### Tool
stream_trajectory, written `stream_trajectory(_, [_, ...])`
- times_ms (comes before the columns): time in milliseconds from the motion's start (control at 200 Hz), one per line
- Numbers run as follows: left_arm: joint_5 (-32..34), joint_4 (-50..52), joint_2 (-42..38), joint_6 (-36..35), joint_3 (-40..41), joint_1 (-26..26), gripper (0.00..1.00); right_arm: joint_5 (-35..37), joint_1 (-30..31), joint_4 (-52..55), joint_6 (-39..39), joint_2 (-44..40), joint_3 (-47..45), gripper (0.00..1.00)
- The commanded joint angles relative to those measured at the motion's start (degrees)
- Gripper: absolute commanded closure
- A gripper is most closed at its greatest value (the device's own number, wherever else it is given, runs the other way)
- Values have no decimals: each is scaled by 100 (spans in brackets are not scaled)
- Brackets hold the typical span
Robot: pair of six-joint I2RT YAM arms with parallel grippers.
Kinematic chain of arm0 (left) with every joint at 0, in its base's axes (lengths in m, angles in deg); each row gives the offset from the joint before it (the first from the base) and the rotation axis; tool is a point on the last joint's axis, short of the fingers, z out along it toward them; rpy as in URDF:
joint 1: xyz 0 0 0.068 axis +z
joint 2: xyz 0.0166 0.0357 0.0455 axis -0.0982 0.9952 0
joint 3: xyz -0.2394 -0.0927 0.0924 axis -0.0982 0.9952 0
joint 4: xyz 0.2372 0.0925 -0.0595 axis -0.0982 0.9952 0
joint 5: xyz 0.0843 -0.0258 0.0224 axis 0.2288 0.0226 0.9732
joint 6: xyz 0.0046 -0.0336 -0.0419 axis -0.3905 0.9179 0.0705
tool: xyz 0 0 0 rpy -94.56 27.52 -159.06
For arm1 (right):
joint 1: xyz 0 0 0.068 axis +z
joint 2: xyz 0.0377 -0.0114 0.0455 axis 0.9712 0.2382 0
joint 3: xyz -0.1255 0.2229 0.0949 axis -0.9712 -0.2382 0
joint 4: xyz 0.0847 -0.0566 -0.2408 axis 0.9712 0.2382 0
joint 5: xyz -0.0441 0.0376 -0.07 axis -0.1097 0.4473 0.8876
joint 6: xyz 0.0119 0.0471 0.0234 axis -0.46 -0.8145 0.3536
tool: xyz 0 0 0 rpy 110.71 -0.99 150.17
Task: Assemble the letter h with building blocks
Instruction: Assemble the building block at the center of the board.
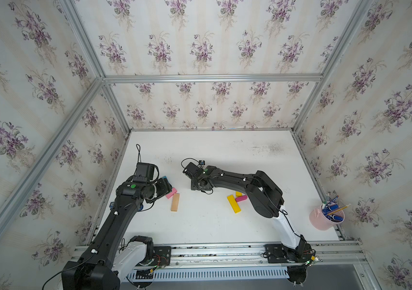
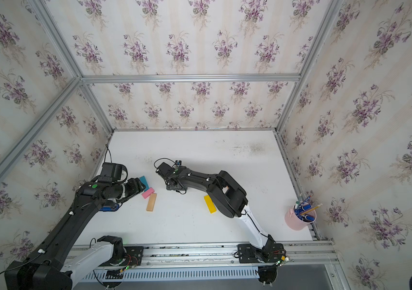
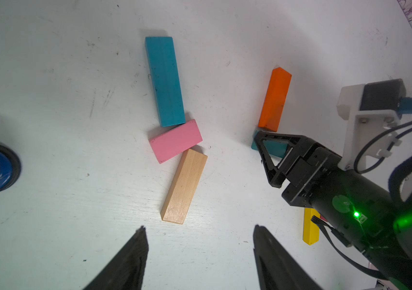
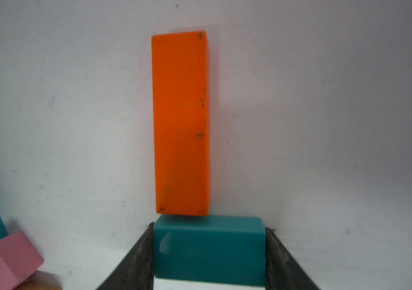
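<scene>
My right gripper [image 4: 210,228] pinches the short teal block [image 4: 210,248] at the orange block [image 4: 181,123]'s end; left gripper [image 3: 199,226] spread, empty.

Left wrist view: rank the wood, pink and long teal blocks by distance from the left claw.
1. wood block: just ahead of the left claw.
2. pink block: at the wood block's far end.
3. long teal block: beyond the pink block.

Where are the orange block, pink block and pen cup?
Long orange wooden block [image 4: 181,123]: right wrist view, top face.
Short pink wooden block [image 3: 176,140]: left wrist view, top face.
Round pink cup of pens [image 1: 321,222]: in a top view, outer wall.
</scene>
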Motion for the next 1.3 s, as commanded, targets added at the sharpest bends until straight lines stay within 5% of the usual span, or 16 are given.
stream_trajectory(0, [-22, -94, 8, -70, -37, 1, 31, -256, -22, 339, -76, 135, -82, 38])
stream_trajectory(410, [-31, -102, 34, -81, -35, 1, 30, -222, -22, 290, -128, -17, -232, 32])
stream_trajectory(689, [-14, -107, 17, -95, -2, 0, 30, -269, -23, 196, -155, 26, -257, 41])
stream_trajectory(1079, [-5, -111, -1, -114, 24, 7, 30, -237, -48, 283, -225, 132, -151, 42])
stream_trajectory(1294, [-26, -137, -3, -112, 54, 10, 30, -228, -39, 279, -190, 59, -183, 32])
